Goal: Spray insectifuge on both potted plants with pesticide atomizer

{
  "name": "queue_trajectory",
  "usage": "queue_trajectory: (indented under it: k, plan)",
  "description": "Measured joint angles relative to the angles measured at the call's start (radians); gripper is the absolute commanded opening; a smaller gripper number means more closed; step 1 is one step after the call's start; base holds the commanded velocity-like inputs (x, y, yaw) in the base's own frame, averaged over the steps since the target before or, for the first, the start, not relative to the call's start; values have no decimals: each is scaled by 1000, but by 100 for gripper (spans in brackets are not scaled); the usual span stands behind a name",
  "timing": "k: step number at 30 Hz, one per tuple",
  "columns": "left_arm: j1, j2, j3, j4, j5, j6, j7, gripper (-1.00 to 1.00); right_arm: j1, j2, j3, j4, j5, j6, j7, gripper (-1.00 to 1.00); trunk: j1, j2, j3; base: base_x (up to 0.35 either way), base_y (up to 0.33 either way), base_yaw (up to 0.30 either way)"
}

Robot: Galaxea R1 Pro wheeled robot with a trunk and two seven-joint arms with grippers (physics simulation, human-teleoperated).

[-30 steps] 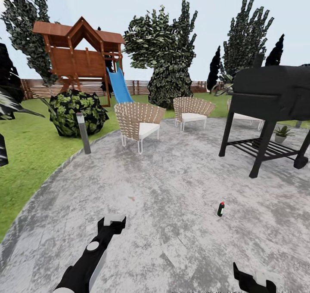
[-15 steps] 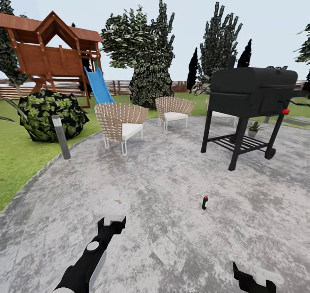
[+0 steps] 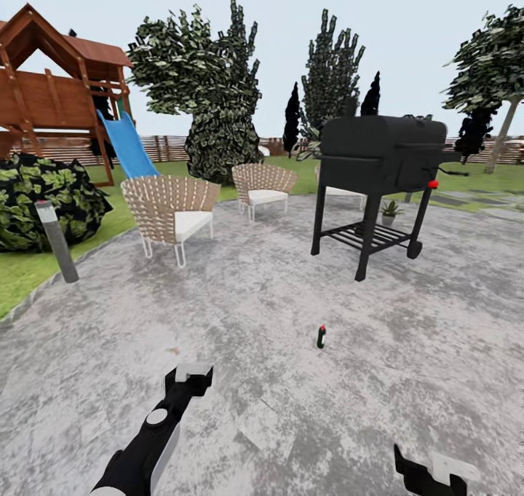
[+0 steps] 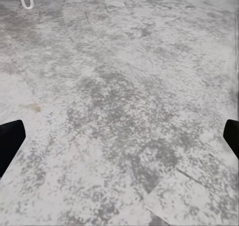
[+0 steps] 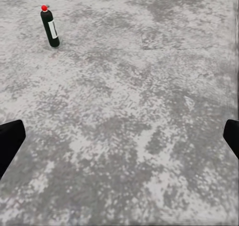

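Nearest, my left gripper hangs over the grey paved patio with its jaws spread wide, empty. Low at my right, my right gripper is likewise wide open, holding nothing. Ahead of it, apart from both, the pesticide atomizer stands upright on the patio's middle, red top up. Farther on stands a black barbecue grill; a small potted plant sits behind its legs near the patio's far edge. Beyond, wicker chairs, then lawn and fence.
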Motion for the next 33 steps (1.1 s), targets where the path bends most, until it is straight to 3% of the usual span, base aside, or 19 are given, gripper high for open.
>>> queue_trajectory:
  k: [12, 33]
  plan:
    - [0, 0, 0, 0, 0, 0, 0, 100, 0, 0, 0, -1, 0, 0, 0, 100, 0, 0, 0, 209, 218, -282]
    - [0, 0, 0, 1, 0, 0, 0, 100, 0, -1, 0, 0, 0, 0, 1, 100, 0, 0, 0, 16, 7, -282]
